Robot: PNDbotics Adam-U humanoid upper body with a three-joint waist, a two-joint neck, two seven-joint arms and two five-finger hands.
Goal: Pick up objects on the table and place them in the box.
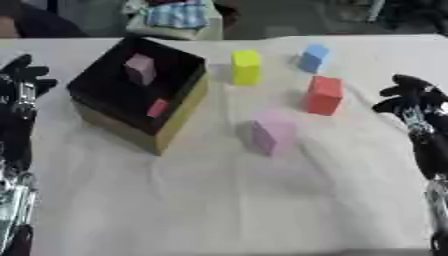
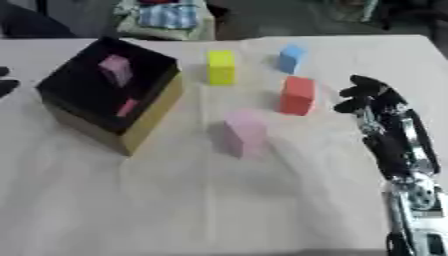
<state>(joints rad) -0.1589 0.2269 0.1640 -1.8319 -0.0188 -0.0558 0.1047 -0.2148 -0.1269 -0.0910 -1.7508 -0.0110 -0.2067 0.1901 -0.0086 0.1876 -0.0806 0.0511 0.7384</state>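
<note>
Right hand [image 2: 367, 95] curls empty just right of red block [image 2: 297, 95]; left hand [image 1: 22, 75], fingers relaxed, left of box [image 1: 179, 117] holding pink block [image 1: 139, 68].

On the bench [image 2: 262, 200] we note a black-lined box [image 2: 149, 117] at far left, holding a pink block [image 2: 115, 69] and a small red piece [image 2: 128, 107]. To its right stand a yellow block [image 2: 220, 67], a blue block [image 2: 291, 58], a red block [image 2: 297, 95] and, nearer, a pale pink block [image 2: 244, 133]. The right hand [image 2: 367, 92] sits just right of the red block, apart from it, fingers curled, holding nothing.
</note>
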